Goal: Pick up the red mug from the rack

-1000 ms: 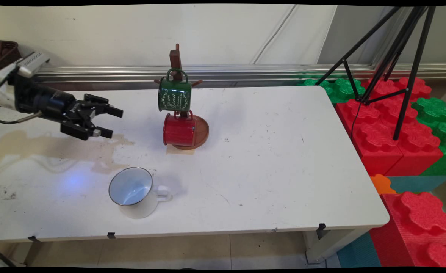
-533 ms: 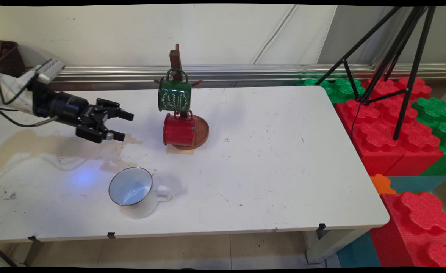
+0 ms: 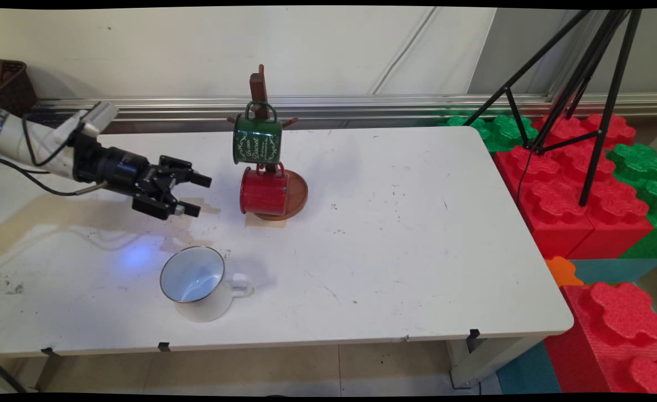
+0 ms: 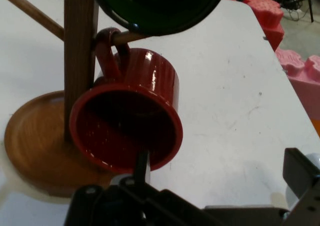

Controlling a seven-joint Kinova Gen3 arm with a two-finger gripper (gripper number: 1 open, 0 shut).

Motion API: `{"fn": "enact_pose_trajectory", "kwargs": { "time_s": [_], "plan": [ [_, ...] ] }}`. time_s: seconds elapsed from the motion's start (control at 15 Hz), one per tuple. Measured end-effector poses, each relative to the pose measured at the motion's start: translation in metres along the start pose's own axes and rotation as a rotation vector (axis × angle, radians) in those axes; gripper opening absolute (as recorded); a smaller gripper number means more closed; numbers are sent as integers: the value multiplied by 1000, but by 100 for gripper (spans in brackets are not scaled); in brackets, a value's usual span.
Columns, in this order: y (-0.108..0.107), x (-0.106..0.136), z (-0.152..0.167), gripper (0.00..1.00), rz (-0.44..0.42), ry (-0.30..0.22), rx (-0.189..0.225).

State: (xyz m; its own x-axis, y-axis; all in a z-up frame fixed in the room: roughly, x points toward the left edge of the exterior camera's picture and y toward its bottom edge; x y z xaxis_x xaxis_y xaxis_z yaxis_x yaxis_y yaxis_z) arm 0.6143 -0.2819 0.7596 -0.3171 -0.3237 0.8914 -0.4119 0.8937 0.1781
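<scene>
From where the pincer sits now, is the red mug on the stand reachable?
Probably yes: the open pincer faces the red mug with only bare table between. The green mug hangs just above it.

White script lettering stands on the side of the green mug (image 3: 257,139), which hangs on the wooden mug stand (image 3: 259,89) above the centre of the main view; the lower word appears to read "Discret", while the smaller line above it is too small to read with certainty. White ornamental scrolls flank this lettering. No other text, brand, number or sign is legible in either view.
</scene>
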Motion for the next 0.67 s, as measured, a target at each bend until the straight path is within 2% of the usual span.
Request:
{"fn": "enact_pose_trajectory", "kwargs": {
  "time_s": [0.67],
  "plan": [
    [-5,-17,33,100,-40,22,-2]
  ]
}}
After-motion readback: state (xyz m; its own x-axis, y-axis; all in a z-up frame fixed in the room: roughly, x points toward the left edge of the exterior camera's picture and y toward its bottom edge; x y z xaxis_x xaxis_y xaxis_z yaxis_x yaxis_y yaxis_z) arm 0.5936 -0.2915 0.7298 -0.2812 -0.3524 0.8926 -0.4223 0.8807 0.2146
